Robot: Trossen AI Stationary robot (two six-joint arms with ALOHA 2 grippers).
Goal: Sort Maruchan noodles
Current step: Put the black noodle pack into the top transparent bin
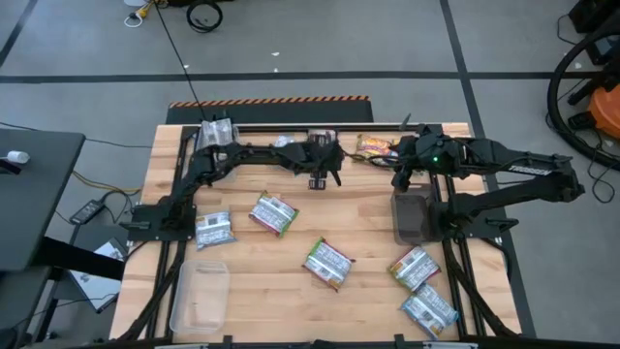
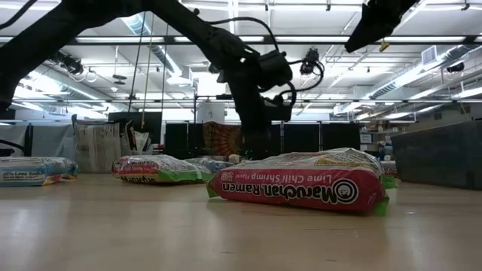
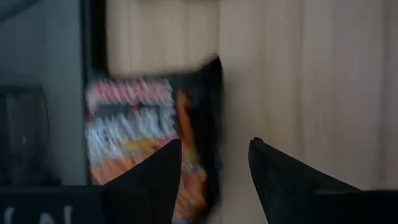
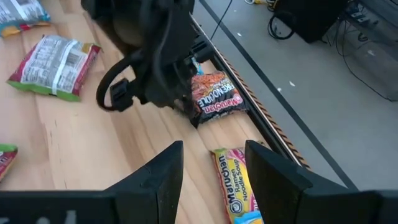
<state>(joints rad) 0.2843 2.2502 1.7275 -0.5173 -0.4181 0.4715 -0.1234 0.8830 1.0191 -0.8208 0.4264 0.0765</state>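
Several Maruchan packets lie flat on the wooden table: a blue-white one (image 1: 214, 230), green-red ones (image 1: 273, 213) (image 1: 327, 262) (image 1: 415, 269), and another blue-white one (image 1: 429, 310). A yellow-red packet (image 1: 376, 145) (image 4: 239, 190) lies at the far edge. Beside it is a dark brown-orange packet (image 3: 143, 137) (image 4: 214, 99). My left gripper (image 1: 320, 180) (image 3: 214, 162) is open and points down over that dark packet's edge. My right gripper (image 1: 399, 176) (image 4: 211, 168) is open and hangs above the yellow-red packet. The low view shows a lime chili shrimp packet (image 2: 301, 184) up close.
A clear bin (image 1: 201, 296) sits at the near left, and a darker bin (image 1: 415, 218) sits on the right under my right arm. More packets (image 1: 215, 131) lie at the far left corner. A black rail (image 1: 291, 124) runs along the far edge. Bare wood shows in the table's middle.
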